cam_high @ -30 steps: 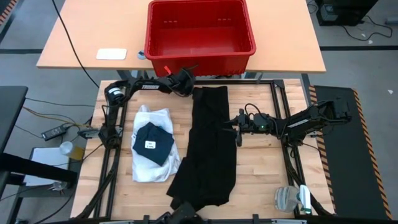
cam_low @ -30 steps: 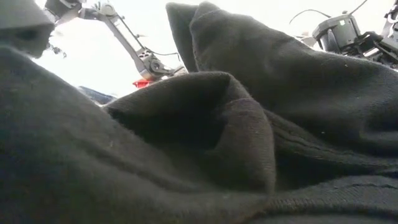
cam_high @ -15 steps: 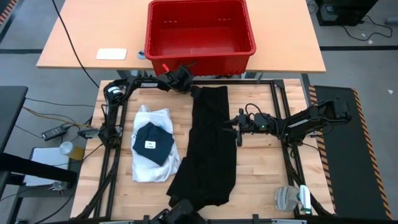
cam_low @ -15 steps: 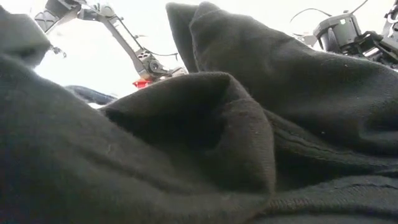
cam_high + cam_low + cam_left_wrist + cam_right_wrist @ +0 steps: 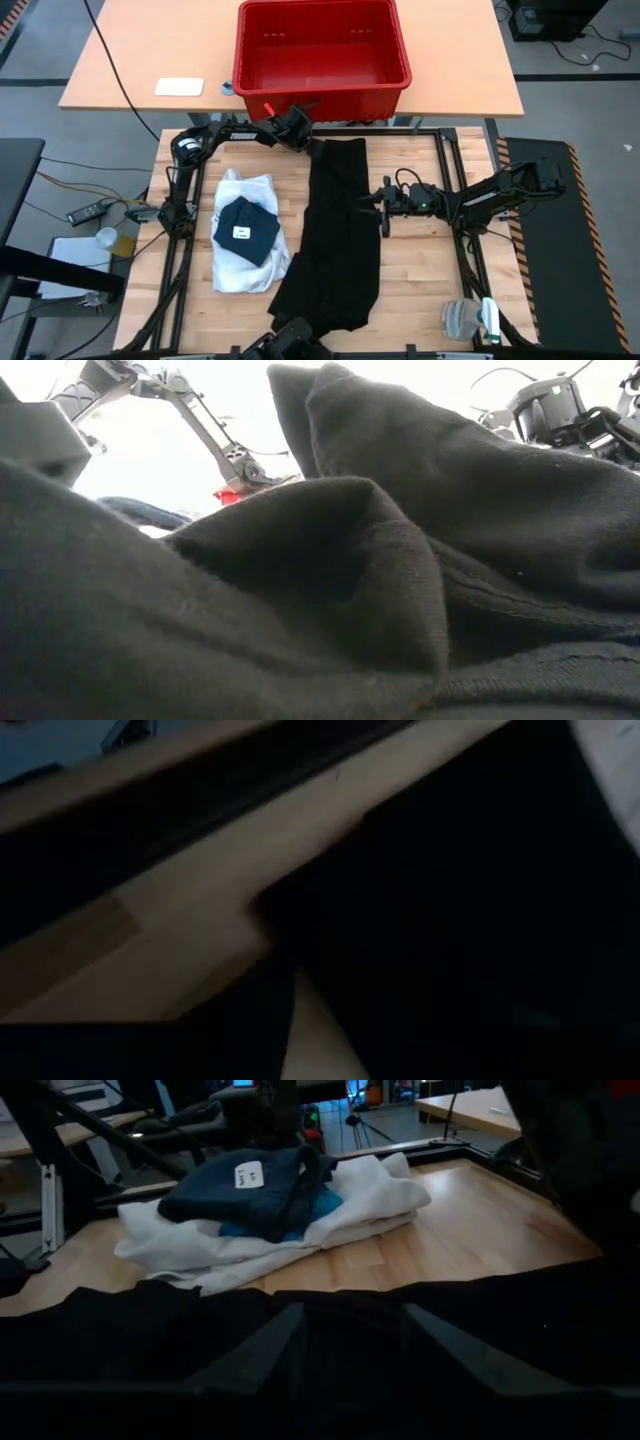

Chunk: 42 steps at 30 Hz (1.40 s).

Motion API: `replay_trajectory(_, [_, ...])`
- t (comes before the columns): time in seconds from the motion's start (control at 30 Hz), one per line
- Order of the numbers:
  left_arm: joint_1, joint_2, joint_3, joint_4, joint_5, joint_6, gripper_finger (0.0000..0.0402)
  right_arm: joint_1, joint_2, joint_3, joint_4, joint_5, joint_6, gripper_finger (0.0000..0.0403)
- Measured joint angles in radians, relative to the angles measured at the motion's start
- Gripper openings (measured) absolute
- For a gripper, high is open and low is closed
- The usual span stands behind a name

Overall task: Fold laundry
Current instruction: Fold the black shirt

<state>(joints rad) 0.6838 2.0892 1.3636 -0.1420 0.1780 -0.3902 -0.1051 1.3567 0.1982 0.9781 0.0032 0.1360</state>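
Bench [image 5: 420,290]: wood top, black frame round it. Second bench [image 5: 130,60] behind it carries the red crate [image 5: 322,46]; nothing visible inside the crate, bare floor only. Small white pad [image 5: 179,86] lies to the crate's left.

Black trousers [image 5: 335,235]: biggest item, laid lengthwise down the middle of the bench, waist end at the far edge near the crate, legs running to the near edge. In the low view the cloth bunches right against the lens.

White shirt [image 5: 245,250]: left of the trousers, roughly folded, touching their edge. Dark folded garment [image 5: 245,230] with a white tag sits on top of the shirt. Right wrist view shows a bright blue piece [image 5: 300,1215] sandwiched between the two.

Left claw [image 5: 297,127]: at the trousers' far left corner, right at the cloth. Jaws about half open, closing; can't tell whether it has hold of the fabric; wrist view is dark.

Right claw [image 5: 381,212]: at the trousers' right edge, mid-length, well above the table. Fingers part open; grip on the cloth can't be told.
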Motion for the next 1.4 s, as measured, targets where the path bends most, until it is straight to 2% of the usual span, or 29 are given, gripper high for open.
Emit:
replay_trajectory(0.27, [0.0,-0.004,0.0,-0.026,0.002,0.095,0.0015,0.0,0.0,0.001,0.02,0.002,0.003,0.0172])
replay_trajectory(0.43, [0.003,-0.005,0.047,-0.099,0.003,0.152,0.0003,0.0,0.0,0.001,0.0,0.015,0.018,0.0172])
replay_trajectory(0.6, [-0.015,-0.031,0.147,-0.237,-0.016,0.295,0.0002,-0.03,0.0,0.002,-0.039,0.031,0.072,0.0171])
replay_trajectory(0.7, [-0.041,-0.062,0.183,-0.285,-0.065,0.423,0.0001,-0.13,0.0,0.038,-0.176,0.027,0.153,0.0167])
replay_trajectory(0.8, [-0.063,-0.086,0.192,-0.294,-0.081,0.512,0.0001,-0.228,0.0,0.09,-0.337,-0.015,0.157,0.0163])
replay_trajectory(0.97, [-0.073,-0.089,0.186,-0.363,-0.084,0.593,0.0001,-0.393,0.0,0.135,-0.384,-0.004,0.082,0.0168])
replay_trajectory(1.07, [-0.08,-0.089,0.156,-0.344,-0.085,0.597,0.0,-0.532,0.005,0.167,-0.42,-0.116,0.097,0.0178])
replay_trajectory(1.17, [-0.094,-0.089,0.141,-0.344,-0.086,0.62,0.0,-0.594,0.058,0.215,-0.468,-0.161,0.097,0.0191])
replay_trajectory(1.4, [-0.159,-0.089,0.134,-0.336,-0.088,0.675,0.0,-0.619,0.274,0.44,-0.663,-0.158,0.125,0.0224])
